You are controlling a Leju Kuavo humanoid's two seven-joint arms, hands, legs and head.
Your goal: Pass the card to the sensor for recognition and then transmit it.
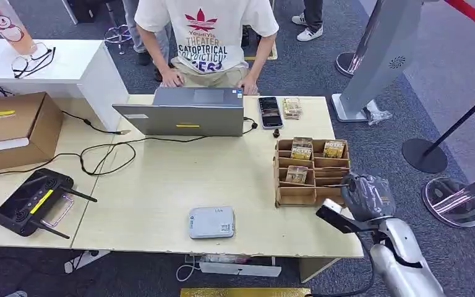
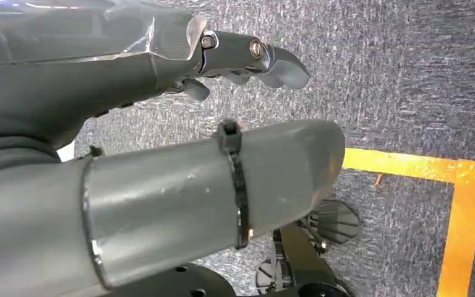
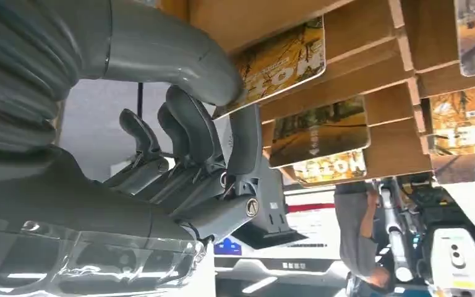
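Wooden rack (image 1: 312,197) keeps its cards | right hand (image 1: 366,197) beside rack, thumb and finger closing on nearest card (image 3: 281,62), grasp unconfirmed | left hand (image 2: 247,59) hangs released, grasping nothing | sensor (image 1: 211,222) unvisited | progress: pickup starting; scan and handover remain

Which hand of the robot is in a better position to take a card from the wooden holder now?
The right hand: it is raised at the wooden holder, its fingers close to a card. The left hand hangs over the floor, holding nothing.
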